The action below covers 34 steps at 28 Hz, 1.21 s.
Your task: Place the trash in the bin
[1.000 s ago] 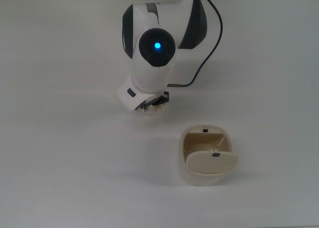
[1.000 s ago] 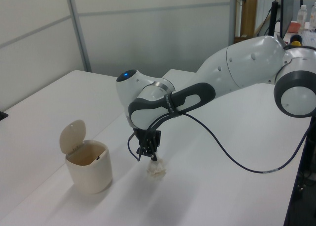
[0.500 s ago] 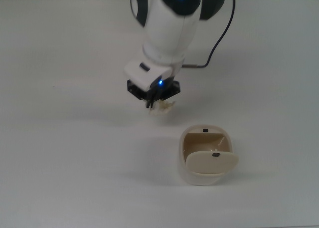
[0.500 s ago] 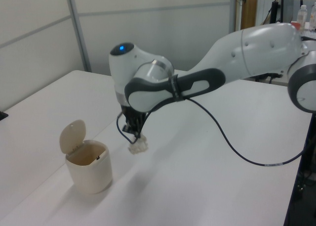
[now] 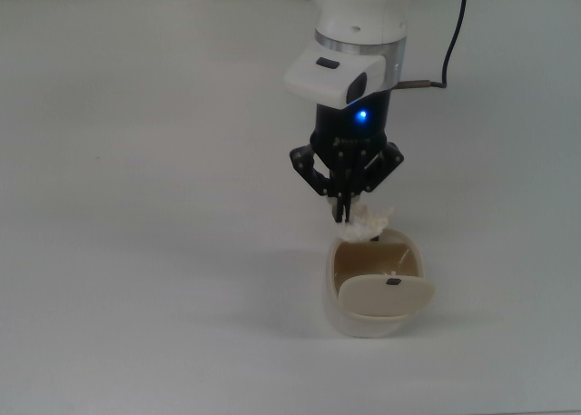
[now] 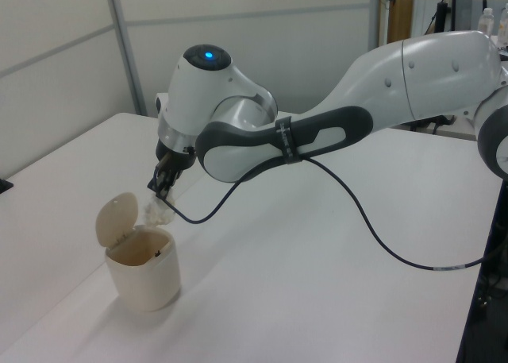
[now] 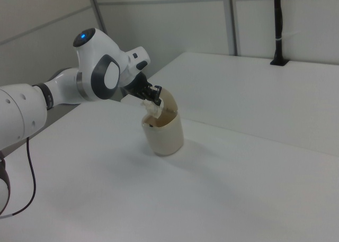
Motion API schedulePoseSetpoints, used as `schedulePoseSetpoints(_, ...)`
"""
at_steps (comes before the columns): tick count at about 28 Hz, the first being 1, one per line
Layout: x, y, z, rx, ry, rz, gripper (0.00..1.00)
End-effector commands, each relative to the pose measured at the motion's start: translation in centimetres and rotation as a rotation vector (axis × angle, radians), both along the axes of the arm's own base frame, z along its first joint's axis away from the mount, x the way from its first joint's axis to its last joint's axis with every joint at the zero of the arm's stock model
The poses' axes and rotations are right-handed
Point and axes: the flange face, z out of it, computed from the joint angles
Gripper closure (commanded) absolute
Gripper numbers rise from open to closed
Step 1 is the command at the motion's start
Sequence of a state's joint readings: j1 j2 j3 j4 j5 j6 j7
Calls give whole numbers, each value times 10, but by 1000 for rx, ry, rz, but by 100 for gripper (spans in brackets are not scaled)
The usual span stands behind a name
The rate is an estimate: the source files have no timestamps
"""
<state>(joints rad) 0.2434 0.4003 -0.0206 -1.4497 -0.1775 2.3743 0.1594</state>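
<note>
The bin is a small cream container standing on the white table with its oval lid swung open. My gripper hangs just above the bin's rim, at the side away from the lid, and is shut on the trash. The trash, a lumpy off-white paper wad, dangles from the fingertips over the edge of the bin's mouth.
A black cable trails from the arm across the white table. A black post stands at the table's far edge in the right view. Grey partition walls rise behind the table.
The arm has carried the trash from above the bare table over to the bin's mouth, moving right and down in the top view. The wad stays gripped.
</note>
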Motion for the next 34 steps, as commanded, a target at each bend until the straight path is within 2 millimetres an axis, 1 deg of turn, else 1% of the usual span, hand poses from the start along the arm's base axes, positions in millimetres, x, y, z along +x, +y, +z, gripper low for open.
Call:
schedulePoseSetpoints(1, 9, 19, -33, 2, -50, 35, 100)
schedulePoseSetpoints(2, 11, 23, -40, 5, -57, 42, 100)
schedulePoseSetpoints(3, 12, 27, -46, 7, -62, 50, 91)
schedulePoseSetpoints(4, 13, 31, -51, 10, -72, 57, 78)
schedulePoseSetpoints(5, 15, 34, -55, 18, -87, 63, 20)
schedulePoseSetpoints(6, 15, 36, -55, 20, -91, 66, 0)
schedulePoseSetpoints(11, 15, 36, -55, 24, -90, 64, 0)
schedulePoseSetpoints(15, 13, 34, -48, 33, -93, 57, 0)
schedulePoseSetpoints(20, 5, 22, -42, 7, -26, 30, 0)
schedulePoseSetpoints(22, -1, 10, -40, -23, 59, 2, 0)
schedulePoseSetpoints(24, -6, 6, -41, -40, 116, -12, 0)
schedulePoseSetpoints(26, -15, -1, -36, -60, 187, -35, 0)
schedulePoseSetpoints(31, -29, -8, -32, -85, 307, -71, 0)
schedulePoseSetpoints(32, -37, -12, -23, -75, 350, -87, 0)
schedulePoseSetpoints(34, -47, -19, -12, -64, 395, -106, 0)
